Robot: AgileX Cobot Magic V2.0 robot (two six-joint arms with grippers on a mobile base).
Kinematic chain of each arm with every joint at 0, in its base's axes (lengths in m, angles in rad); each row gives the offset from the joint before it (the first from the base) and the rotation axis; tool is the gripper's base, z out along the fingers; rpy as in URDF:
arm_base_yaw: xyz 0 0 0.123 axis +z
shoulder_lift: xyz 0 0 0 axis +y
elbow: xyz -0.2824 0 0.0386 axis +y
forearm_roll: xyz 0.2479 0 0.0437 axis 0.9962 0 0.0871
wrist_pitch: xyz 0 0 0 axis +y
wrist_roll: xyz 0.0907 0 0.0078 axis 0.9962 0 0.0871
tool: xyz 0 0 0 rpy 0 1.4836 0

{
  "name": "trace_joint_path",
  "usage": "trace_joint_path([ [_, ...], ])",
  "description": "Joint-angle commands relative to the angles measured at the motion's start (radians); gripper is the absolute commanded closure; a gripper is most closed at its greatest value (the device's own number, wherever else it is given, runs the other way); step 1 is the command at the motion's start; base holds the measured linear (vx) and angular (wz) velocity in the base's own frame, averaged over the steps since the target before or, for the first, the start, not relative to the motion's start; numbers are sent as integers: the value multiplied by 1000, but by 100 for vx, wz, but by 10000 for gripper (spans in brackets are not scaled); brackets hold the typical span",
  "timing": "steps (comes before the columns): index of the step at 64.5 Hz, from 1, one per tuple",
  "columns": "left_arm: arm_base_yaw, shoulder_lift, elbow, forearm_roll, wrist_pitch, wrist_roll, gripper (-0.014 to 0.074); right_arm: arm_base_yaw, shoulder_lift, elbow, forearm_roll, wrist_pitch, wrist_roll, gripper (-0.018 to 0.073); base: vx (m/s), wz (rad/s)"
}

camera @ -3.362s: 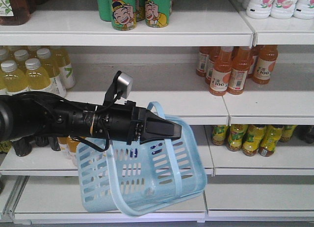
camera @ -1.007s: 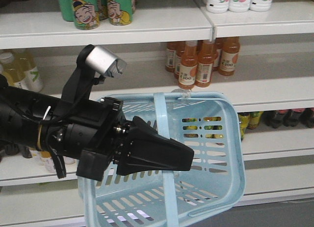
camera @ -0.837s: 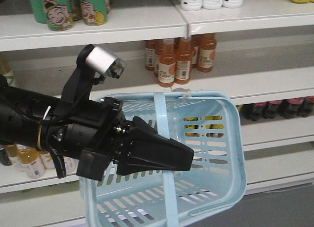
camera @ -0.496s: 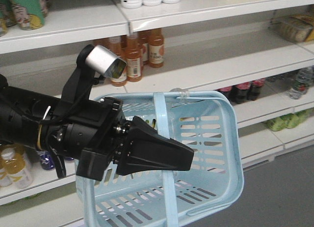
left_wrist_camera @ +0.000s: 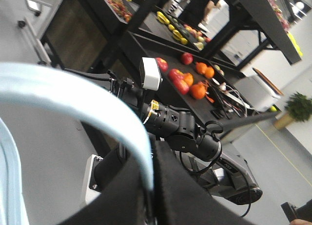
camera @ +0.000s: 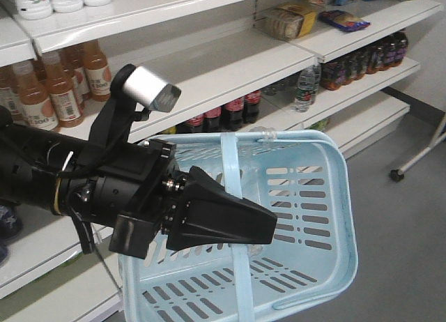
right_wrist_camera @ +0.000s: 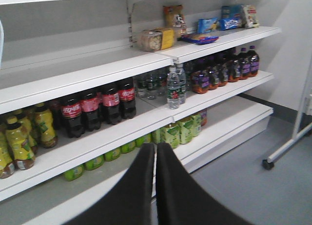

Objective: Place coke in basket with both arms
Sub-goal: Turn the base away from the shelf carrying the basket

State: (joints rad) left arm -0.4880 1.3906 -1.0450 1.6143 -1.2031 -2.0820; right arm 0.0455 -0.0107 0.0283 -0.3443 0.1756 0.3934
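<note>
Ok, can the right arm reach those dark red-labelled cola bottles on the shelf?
Probably yes: nothing stands between the right gripper and the dark red-labelled cola bottles on the white shelf, though its jaws are shut.

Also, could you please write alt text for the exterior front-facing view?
The left gripper, a black wedge on a black arm, is shut on the strap handle of a tilted light-blue basket, held up before white shop shelves. Orange drink bottles stand at upper left; dark red-labelled bottles sit further along.
</note>
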Motion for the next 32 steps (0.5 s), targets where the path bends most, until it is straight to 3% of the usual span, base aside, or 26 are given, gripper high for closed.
trace_joint_path([
  [1,-3,-38,-27,-90,-177,5,603,-6,-18,11,-10,-71,-7,564,-3,-50],
  [32,-3,-38,-27,-90,-177,5,603,-6,-18,11,-10,-71,-7,564,-3,-44],
])
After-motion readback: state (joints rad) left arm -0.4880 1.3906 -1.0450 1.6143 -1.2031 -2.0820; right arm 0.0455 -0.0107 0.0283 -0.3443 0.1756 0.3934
